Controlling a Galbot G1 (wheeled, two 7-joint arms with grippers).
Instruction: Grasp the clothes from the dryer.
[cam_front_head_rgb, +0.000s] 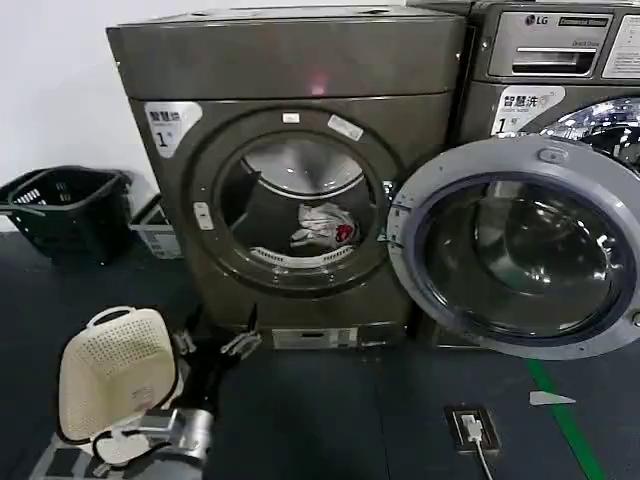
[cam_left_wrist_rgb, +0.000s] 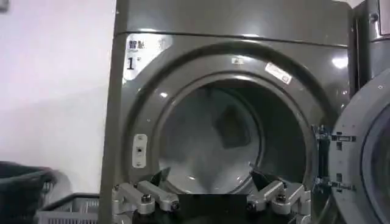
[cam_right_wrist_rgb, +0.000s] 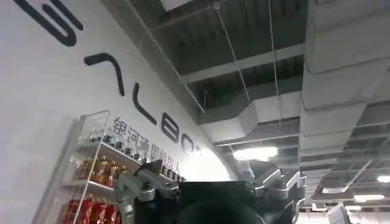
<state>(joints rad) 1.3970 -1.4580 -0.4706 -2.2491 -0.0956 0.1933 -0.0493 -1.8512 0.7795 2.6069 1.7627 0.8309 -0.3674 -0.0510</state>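
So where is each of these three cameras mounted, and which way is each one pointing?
Head view: on the robot's head, looking forward and down at the dryer with its door open and the clothes inside; the left gripper shows low in front, open.
Left wrist view: on the left arm, facing the dryer porthole; the left gripper frames it.
Right wrist view: on the right arm, tilted up at a ceiling and a shelf; the right gripper is open.
Shared: head and left wrist views both show the dryer and left gripper.

Dark floor under the dryer, black basket, cream basket, floor socket.
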